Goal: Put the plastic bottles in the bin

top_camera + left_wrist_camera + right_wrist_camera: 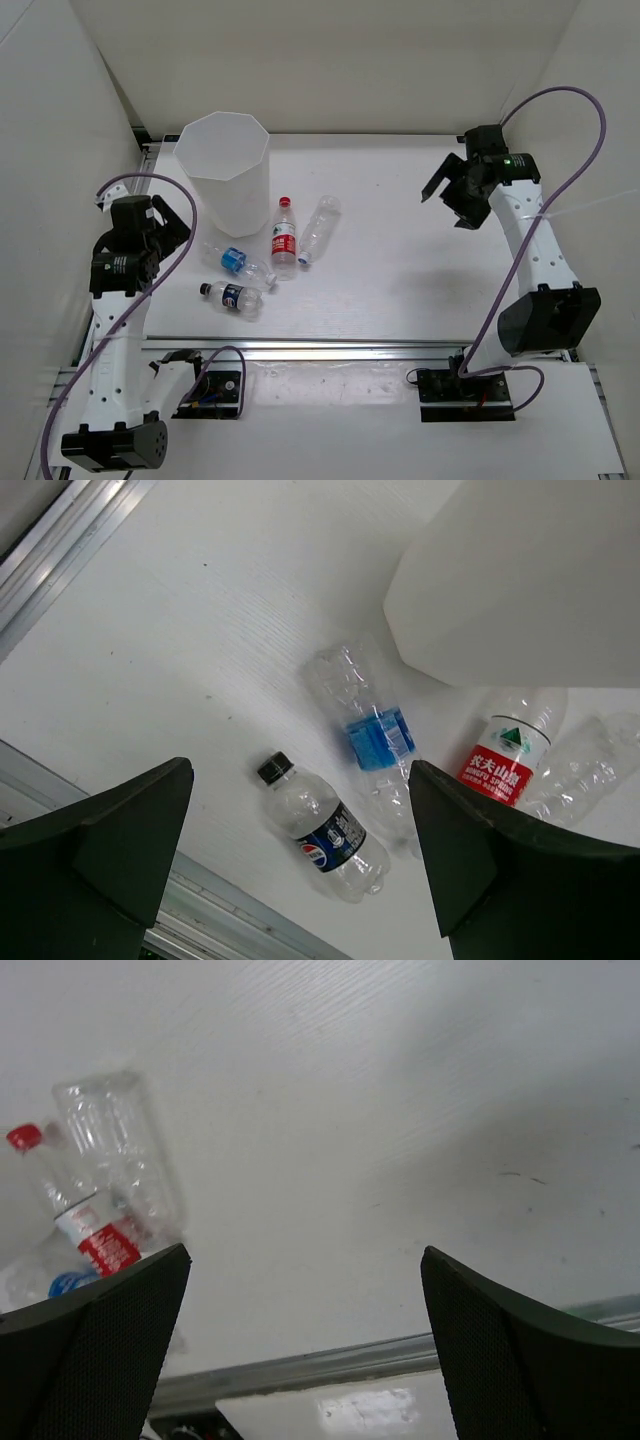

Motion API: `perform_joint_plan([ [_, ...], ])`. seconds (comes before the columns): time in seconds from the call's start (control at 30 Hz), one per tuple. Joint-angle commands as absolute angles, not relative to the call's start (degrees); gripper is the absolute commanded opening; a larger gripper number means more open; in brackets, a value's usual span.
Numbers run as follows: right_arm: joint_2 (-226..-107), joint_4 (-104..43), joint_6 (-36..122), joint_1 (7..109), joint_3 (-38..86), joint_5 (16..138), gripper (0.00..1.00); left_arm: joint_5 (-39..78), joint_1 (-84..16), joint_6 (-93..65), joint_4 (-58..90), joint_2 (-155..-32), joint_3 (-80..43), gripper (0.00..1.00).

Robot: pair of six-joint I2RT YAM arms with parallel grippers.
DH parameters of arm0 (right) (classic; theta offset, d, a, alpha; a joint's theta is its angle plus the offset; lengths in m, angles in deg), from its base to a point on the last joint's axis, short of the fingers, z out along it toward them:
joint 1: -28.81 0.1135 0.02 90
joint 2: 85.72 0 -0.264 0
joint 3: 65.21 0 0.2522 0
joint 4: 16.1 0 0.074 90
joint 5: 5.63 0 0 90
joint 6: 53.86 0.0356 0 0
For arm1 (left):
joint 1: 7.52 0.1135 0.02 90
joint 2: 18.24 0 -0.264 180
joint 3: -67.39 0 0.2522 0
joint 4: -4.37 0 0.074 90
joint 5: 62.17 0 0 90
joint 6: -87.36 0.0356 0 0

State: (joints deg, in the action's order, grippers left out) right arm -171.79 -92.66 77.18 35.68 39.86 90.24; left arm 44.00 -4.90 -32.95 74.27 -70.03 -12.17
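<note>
Top external: bin (235, 195) stands upright at far left of table (400, 270). All four bottles lie on the table outside it. Red-capped bottle (285, 238) lies just right of the bin wall, cap pointing away. Unlabelled bottle (318, 230) lies tilted on its right, near ends meeting. Blue-labelled bottle (238, 262) lies diagonal in front of the bin. Dark-labelled bottle (232, 297) is nearest the front edge, black cap to the left. Left gripper (175, 232) hangs over the table's left edge near the bin, jaws apart, holding nothing. Right gripper (447, 200) is well apart on the far right, jaws wide apart, also w/o a load.

Left wrist: fingers (100, 860) spread to the bottom corners. Btwn them lies the dark-labelled bottle, blue-labelled one behind it, bin base upper right, red label & unlabelled bottle at right edge.

Right wrist: fingers (90, 1350) spread likewise over bare table. Red-capped & unlabelled bottles lie side by side at left; metal rail (330, 1365) runs along the bottom.
</note>
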Motion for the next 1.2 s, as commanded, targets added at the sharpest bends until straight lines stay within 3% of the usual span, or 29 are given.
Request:
perform_joint_plan([
  [0.0, -176.6, -88.4, 70.4, 35.1, 41.7, 77.5, 1.0, 47.3, -4.2, -34.3, 74.5, -68.1, -10.9, 1.0],
  [0.2, -190.6, -79.4, 68.0, 35.7, 46.6, 53.3, 1.0, 41.2, -4.2, -33.6, 70.2, -66.3, -4.0, 1.0],
  [0.27, -195.0, -75.1, 69.0, 36.4, 46.6, 50.6, 1.0, 39.5, -4.2, -33.0, 68.4, -66.3, -2.5, 1.0],
  [0.83, -224.0, -72.1, 71.4, 48.7, 68.9, 47.3, 1.0, 37.3, -3.0, -33.4, 72.9, -68.8, -4.6, 1.0],
  [1.03, -229.0, -68.0, 74.0, 49.8, 69.5, 45.5, 1.0, 37.3, -3.0, -31.7, 75.3, -70.3, -8.6, 1.0],
  [1.07, -229.0, -67.3, 74.0, 49.8, 68.9, 44.9, 0.99, 37.3, -3.0, -31.6, 76.1, -71.0, -9.8, 1.0],
  [1.17, -231.2, -65.6, 74.5, 50.3, 68.9, 43.4, 0.83, 37.3, -2.5, -31.1, 77.3, -71.6, -11.3, 1.0],
])
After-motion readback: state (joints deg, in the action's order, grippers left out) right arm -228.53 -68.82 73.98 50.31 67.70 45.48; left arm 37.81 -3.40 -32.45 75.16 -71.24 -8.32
